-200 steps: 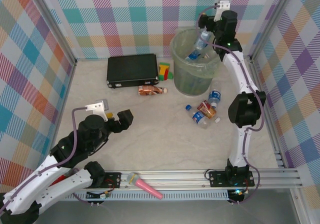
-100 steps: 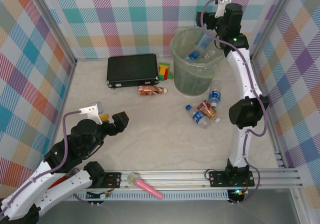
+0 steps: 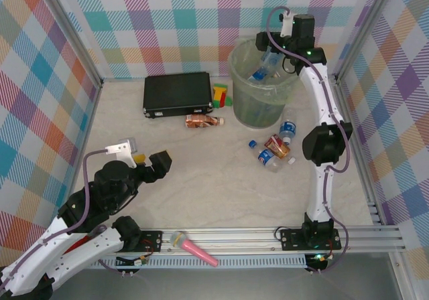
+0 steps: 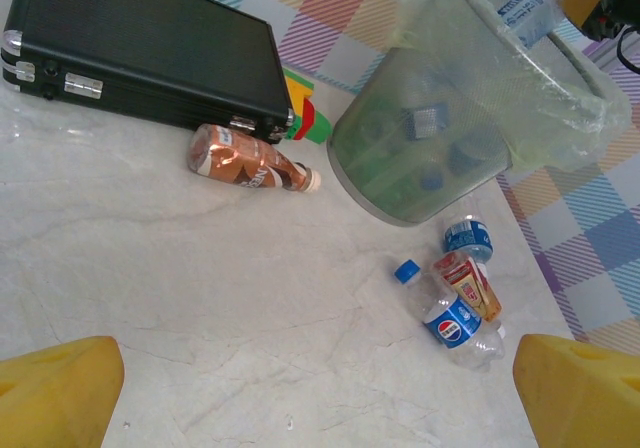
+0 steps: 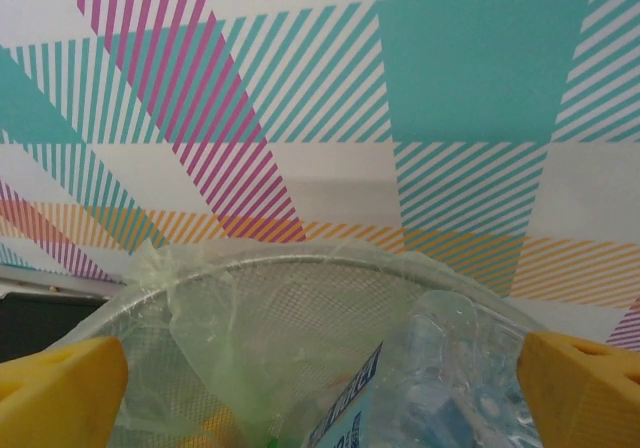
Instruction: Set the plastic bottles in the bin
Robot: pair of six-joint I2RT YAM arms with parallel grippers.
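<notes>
The bin (image 3: 257,110) is a pale-green bucket with a clear liner at the back right; its rim (image 5: 300,266) shows in the right wrist view. My right gripper (image 3: 267,44) hangs open over its far rim. A clear blue-labelled bottle (image 3: 269,64) leans inside the bin, loose between the wide-apart fingers (image 5: 584,380). On the table lie a copper-brown bottle (image 3: 203,120) and three bottles together: blue-labelled (image 3: 287,129), red-and-orange (image 3: 277,145) and clear with a blue cap (image 3: 266,156). My left gripper (image 3: 151,161) is open and empty at the near left.
A flat black case (image 3: 177,94) lies left of the bin, with coloured blocks (image 3: 220,94) between them. A pink stick (image 3: 194,248) rests on the front rail. Checked walls close in the back and both sides. Bare tabletop (image 4: 200,298) lies ahead of the left gripper.
The clear bottle stayed leaning inside the bin. The right wrist shifted slightly left over the rim. The left arm barely moved.
</notes>
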